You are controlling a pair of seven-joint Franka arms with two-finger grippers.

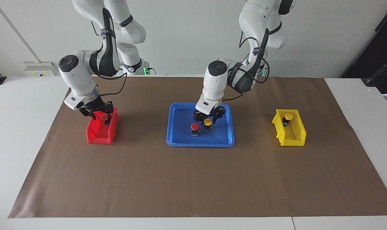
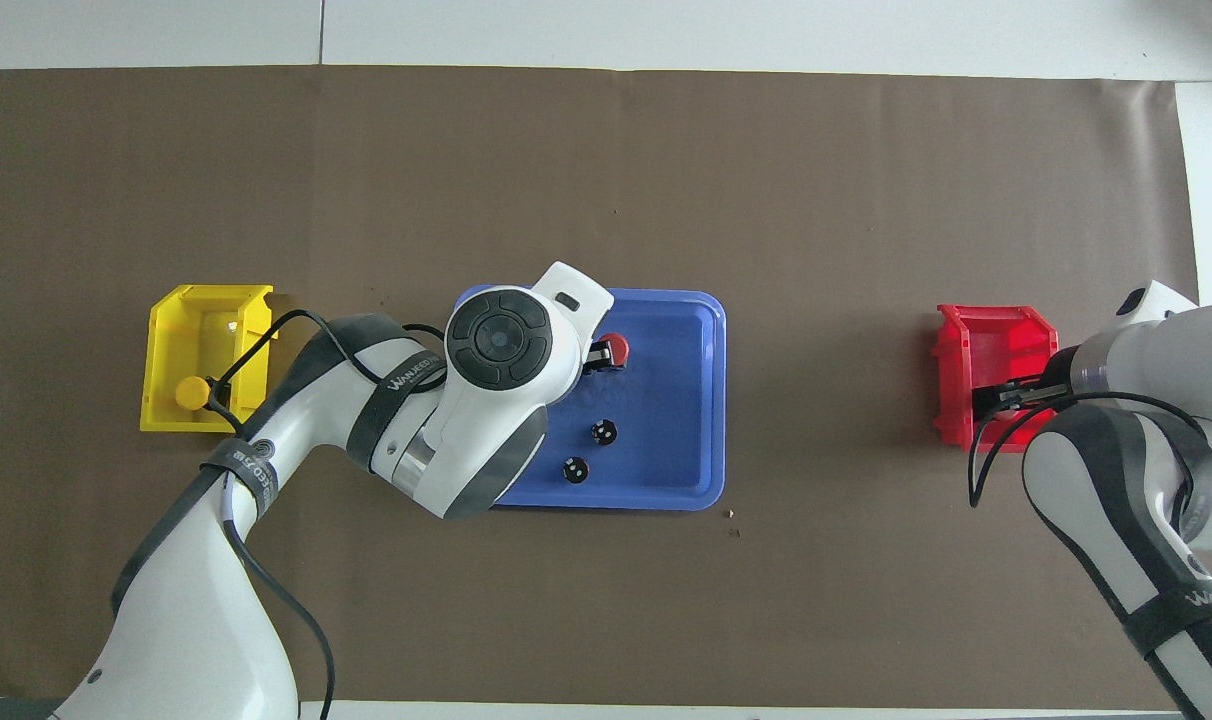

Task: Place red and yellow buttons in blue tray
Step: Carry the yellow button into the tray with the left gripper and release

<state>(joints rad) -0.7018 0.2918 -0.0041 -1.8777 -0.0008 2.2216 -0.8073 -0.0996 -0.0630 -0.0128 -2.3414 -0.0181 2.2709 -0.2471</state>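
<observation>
The blue tray (image 1: pixel 180 143) lies mid-table. In it stand a red button (image 1: pixel 194 126) and, right beside it, a yellow button (image 1: pixel 207 121) resting on the tray floor. My left gripper (image 1: pixel 208 118) is low over the yellow button and straddles it. In the overhead view the left arm hides that button. A second red button (image 1: pixel 103 117) sits in the red bin (image 1: pixel 97 135). My right gripper (image 1: pixel 97 113) is lowered into the bin at that button. Another yellow button (image 1: pixel 287 116) sits in the yellow bin (image 1: pixel 291 137).
Two dark cylinders (image 2: pixel 604 432) (image 2: pixel 574 469) stand in the tray, nearer to the robots than the buttons. Brown paper (image 1: pixel 193 185) covers the table. The red bin is toward the right arm's end, the yellow bin toward the left arm's end.
</observation>
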